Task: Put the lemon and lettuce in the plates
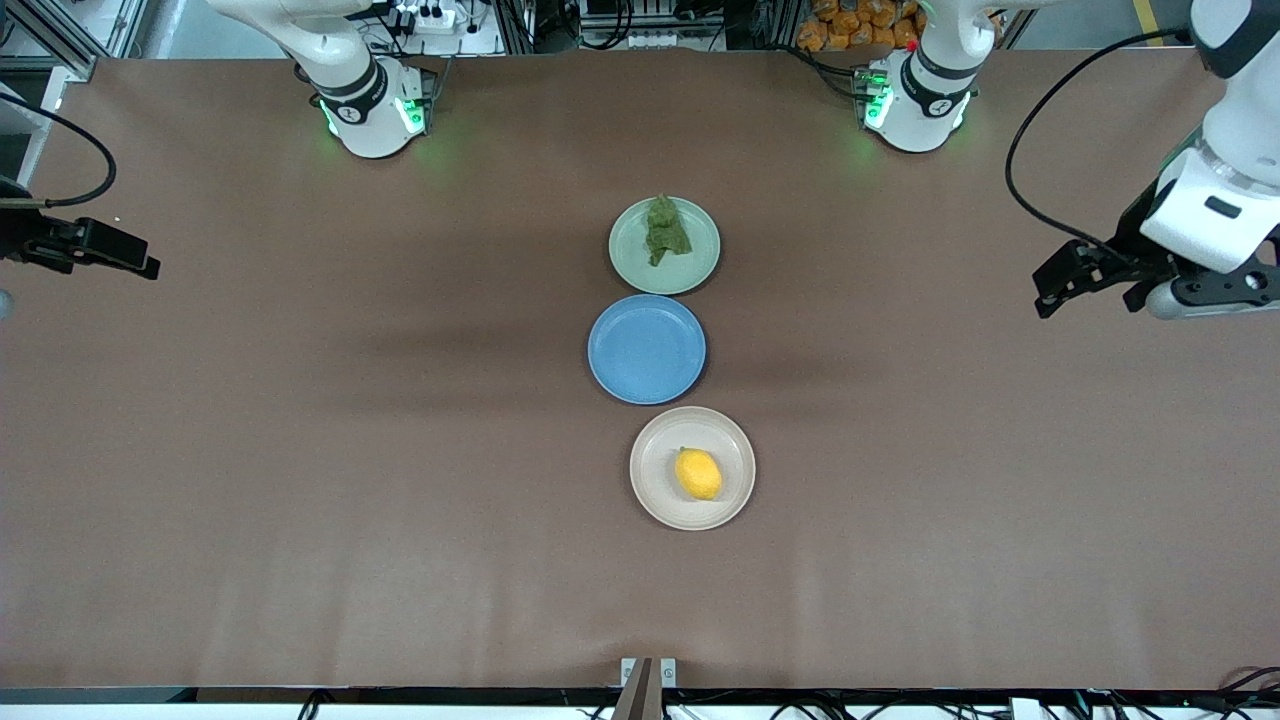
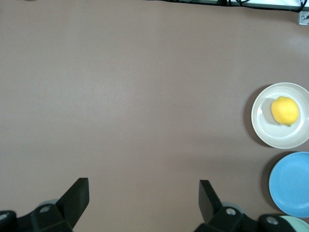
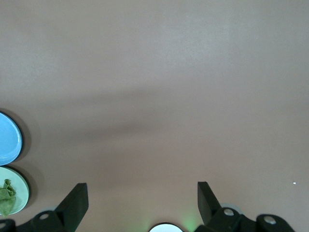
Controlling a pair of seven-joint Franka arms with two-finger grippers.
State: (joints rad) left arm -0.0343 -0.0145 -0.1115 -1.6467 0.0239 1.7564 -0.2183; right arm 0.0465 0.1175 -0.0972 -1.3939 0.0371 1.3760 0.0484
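The yellow lemon lies in the beige-cream plate, the plate nearest the front camera; both also show in the left wrist view, the lemon on the plate. The dark-green lettuce lies in the mint-green plate, the one nearest the arms' bases; the right wrist view shows the lettuce on that plate. My left gripper is open and empty, up over bare table at the left arm's end. My right gripper is open and empty over bare table at the right arm's end.
An empty blue plate sits between the two other plates in the middle of the brown table. The arms' bases stand along the table's edge farthest from the front camera.
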